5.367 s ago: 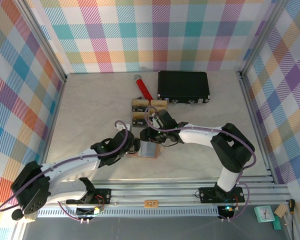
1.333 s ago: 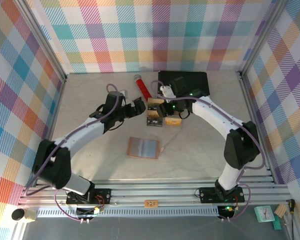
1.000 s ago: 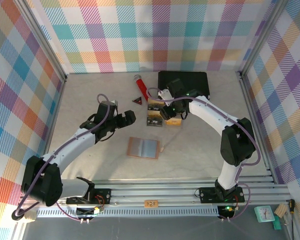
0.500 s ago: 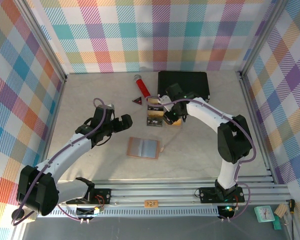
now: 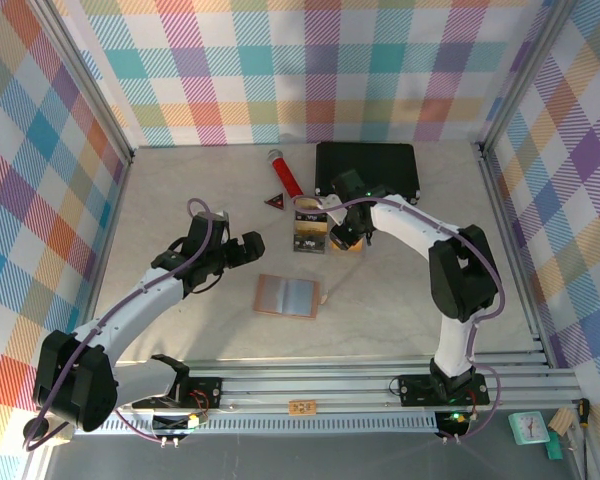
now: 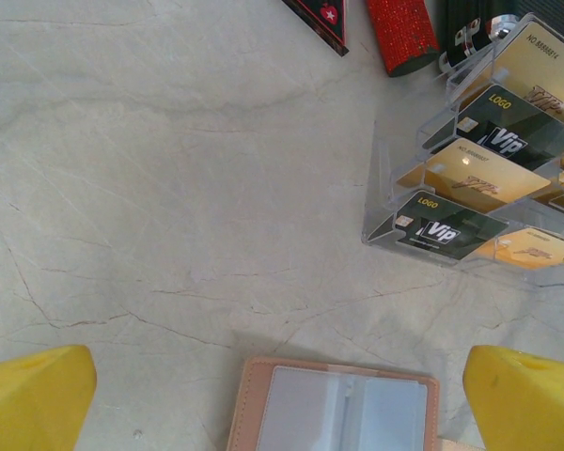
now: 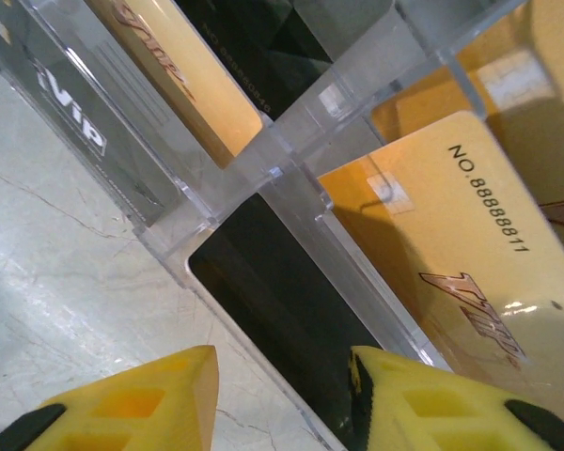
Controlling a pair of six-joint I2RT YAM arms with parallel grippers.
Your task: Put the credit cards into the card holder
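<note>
Plaid walls ring a pale marbled counter where the right claw hangs over the clear tray of credit cards at far centre. Its jaws are partly parted astride a dark card in a corner pocket, gripping nothing visible. Nearer, the card holder lies open and flat, apart from the tray. The left claw hovers released, jaws wide, just left of it. The step in hand appears to be picking a card. Next, the jaws must pinch its thin edge and lift it clear of the pocket walls.
</note>
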